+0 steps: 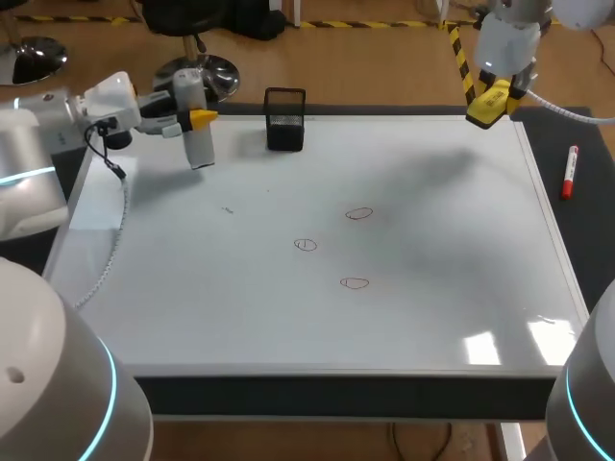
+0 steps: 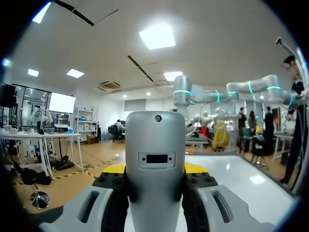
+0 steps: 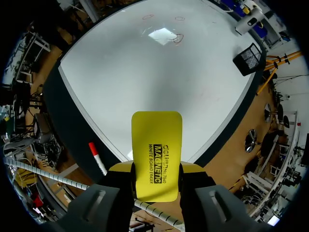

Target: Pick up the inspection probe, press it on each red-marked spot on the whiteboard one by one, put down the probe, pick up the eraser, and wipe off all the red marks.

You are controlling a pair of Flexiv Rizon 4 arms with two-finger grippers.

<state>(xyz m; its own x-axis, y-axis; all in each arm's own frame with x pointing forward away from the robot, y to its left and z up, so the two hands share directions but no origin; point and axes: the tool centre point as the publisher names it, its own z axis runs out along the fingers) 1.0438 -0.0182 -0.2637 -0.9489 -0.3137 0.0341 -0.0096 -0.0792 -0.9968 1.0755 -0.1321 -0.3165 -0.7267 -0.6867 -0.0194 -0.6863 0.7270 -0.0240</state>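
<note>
Head view: the left fingers (image 1: 203,118) clamp the grey probe (image 1: 197,136) above the whiteboard's (image 1: 317,322) far left corner, near a black mesh holder (image 1: 285,120). The right fingers (image 1: 503,91) grip the yellow eraser (image 1: 480,112) over the far right corner. Three red marks (image 1: 355,282) sit mid-board.

Left wrist view: both fingers pinch the probe (image 2: 155,145).

Right wrist view: the eraser (image 3: 157,154) is held likewise, and a red marker (image 3: 98,157) lies on the tabletop (image 3: 72,113).

bright from overhead; glare on whiteboard (image 1: 288,327)

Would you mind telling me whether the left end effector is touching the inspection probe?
Touching: the left wrist view shows the left end effector gripping the inspection probe from both sides.
</note>
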